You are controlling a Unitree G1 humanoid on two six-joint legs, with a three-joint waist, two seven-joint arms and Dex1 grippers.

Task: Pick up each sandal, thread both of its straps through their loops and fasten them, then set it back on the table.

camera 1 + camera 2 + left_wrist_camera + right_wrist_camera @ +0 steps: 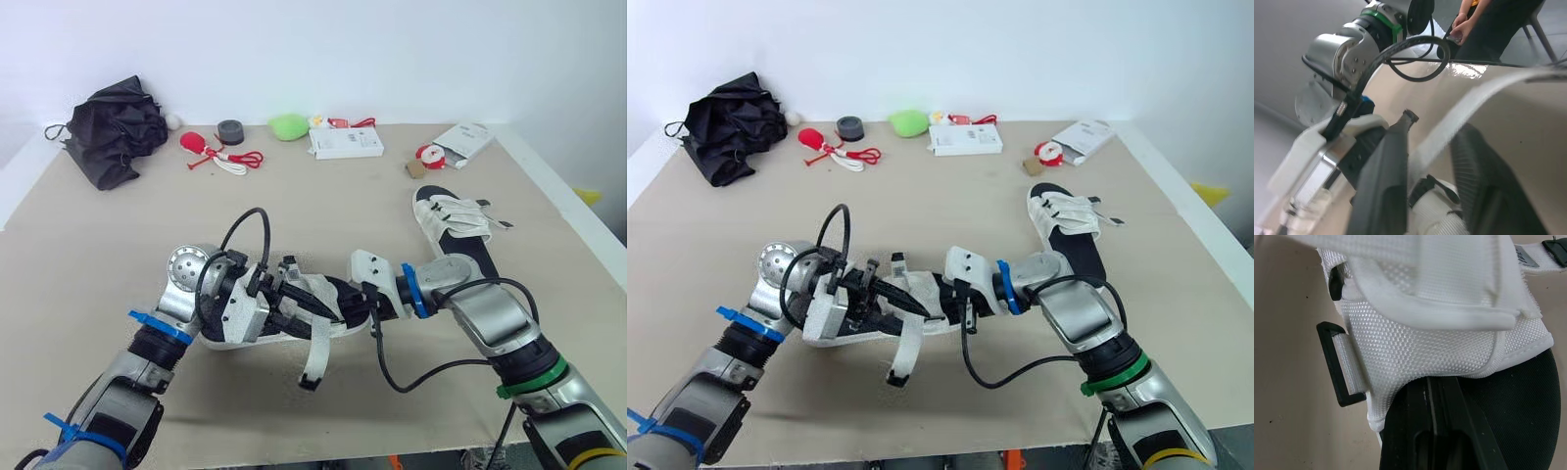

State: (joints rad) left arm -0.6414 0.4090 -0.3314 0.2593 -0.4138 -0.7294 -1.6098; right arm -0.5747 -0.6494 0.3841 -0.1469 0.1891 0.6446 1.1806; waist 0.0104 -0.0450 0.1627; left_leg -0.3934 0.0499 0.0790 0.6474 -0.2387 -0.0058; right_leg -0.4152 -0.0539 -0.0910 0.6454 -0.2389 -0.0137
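A white-strapped sandal with a black footbed (333,299) lies under my two grippers on the table's front middle. My right gripper (364,305) is shut over one end of its footbed, at the edge of the white upper, beside a black loop (1339,364). My left gripper (299,294) is at the other end, open, with a white strap (1469,117) running between its fingers (1386,181). A loose strap (315,357) hangs down towards the table. The second sandal (456,230) lies flat at the right, its straps across it.
Along the back edge lie a black bag (118,127), a red and white cord (220,157), a grey roll (231,131), a green object (289,126), a white box (345,143) and a white packet (462,139). A person's hand (1462,27) shows beyond the table.
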